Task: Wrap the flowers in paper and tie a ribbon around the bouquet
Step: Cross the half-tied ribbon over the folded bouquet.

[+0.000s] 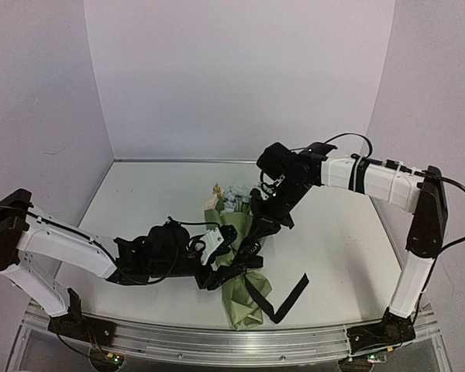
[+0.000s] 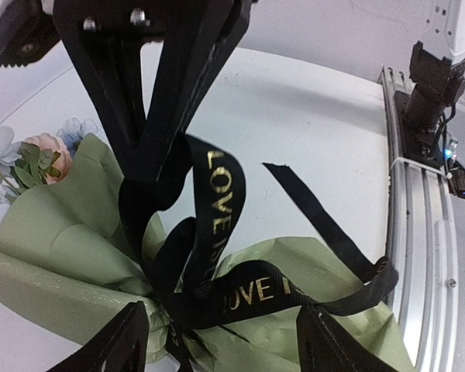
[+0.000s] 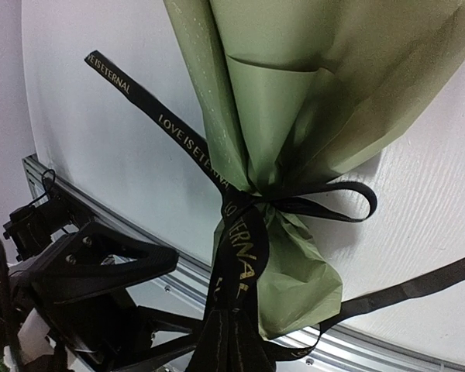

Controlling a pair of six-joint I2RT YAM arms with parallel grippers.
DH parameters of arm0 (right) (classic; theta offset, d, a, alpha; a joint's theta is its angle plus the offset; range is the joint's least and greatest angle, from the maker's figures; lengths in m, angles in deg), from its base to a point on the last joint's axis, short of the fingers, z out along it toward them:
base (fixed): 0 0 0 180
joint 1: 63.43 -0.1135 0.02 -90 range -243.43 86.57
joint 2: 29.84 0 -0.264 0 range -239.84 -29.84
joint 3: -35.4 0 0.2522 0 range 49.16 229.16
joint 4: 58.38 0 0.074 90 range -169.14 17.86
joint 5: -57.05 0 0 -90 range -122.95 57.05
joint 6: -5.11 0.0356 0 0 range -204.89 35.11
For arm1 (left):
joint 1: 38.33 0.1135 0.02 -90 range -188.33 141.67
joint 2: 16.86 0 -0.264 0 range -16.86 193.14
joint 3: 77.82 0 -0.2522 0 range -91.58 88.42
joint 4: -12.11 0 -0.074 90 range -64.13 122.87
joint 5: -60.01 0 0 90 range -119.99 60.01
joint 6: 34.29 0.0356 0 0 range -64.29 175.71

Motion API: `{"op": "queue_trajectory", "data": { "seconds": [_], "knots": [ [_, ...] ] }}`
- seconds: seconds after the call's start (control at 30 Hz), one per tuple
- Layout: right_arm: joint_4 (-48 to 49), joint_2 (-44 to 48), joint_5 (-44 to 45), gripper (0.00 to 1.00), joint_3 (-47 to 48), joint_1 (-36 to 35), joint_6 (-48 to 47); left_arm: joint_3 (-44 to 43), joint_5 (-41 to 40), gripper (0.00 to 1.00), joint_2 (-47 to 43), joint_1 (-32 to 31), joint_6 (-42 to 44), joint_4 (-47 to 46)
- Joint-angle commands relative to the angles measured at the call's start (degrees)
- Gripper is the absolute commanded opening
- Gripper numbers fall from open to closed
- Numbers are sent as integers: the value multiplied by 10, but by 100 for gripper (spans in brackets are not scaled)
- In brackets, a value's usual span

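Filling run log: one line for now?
ribbon: tied round bouquet | left gripper: open | right gripper: shut on ribbon | bouquet: on table

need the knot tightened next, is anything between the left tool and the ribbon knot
Nothing visible: the left tool stands open astride the ribbon knot on the bouquet. The right tool pinches a ribbon loop beyond it, not between.

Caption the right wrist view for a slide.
Right gripper pinches the black lettered ribbon cinched around the olive-green paper cone, white table behind.

Ribbon (image 3: 237, 256) tied rnd paper (image 3: 294, 101) cone, tails on table (image 3: 101, 170).
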Motion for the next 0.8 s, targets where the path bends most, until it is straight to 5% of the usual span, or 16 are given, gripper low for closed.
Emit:
{"op": "queue_trajectory", "data": {
  "seconds": [0.0, 0.57, 0.77],
  "knots": [
    [-12, -13, -23, 0, 37, 1, 9, -1, 17, 69, -32, -2, -2, 14],
    [-30, -5, -43, 0, 36, -1, 15, -26, 13, 75, -15, 31, -3, 16],
    [-29, -10, -63, 0, 48, -10, 16, -61, 99, 73, 13, 70, 17, 24]
  ]
}}
